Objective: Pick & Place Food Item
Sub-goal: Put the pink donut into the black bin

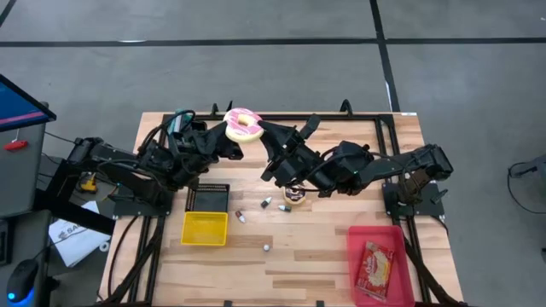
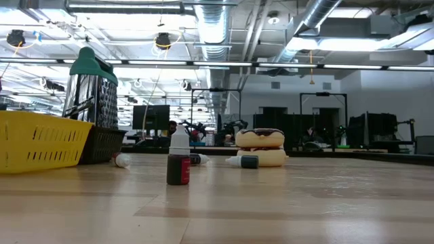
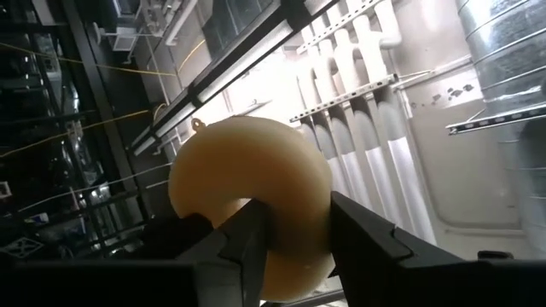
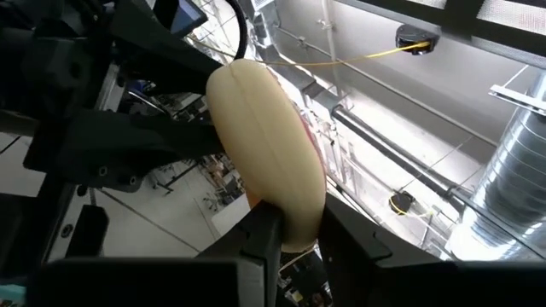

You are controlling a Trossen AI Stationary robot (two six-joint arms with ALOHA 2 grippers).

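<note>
Wooden boards make up the table (image 1: 299, 243), and the floor around it is grey. High above the far side of the table sits the pink doughnut (image 1: 243, 124). It is round and puffy, with pink icing on top and a smooth pale yellow underside. It looks like a soft toy food.

Both arms have hold of it at once. The left gripper (image 3: 290, 243) is clamped on the ring, with one finger poking through the hole. The right gripper (image 4: 294, 230) pinches the doughnut's edge from the other side. So I think this is a hand-over, with the doughnut passing from one arm to the other. Which way it goes, I cannot tell. Next, one gripper must let go while the other keeps a firm squeeze, or the doughnut will drop.

Below the arms, a second doughnut (image 2: 261, 147) with brown icing rests on the wood. Near it lie a few small dropper bottles, and one bottle (image 2: 179, 159) stands upright with dark red stuff inside. A yellow basket (image 1: 205, 228) with a net-like wall sits on the left side, touching a dark basket (image 1: 208, 197). A metal grater (image 2: 89, 102) with a green handle stands behind them. A red tray (image 1: 404, 273) at the near right corner holds a shiny snack packet (image 1: 376, 264).
</note>
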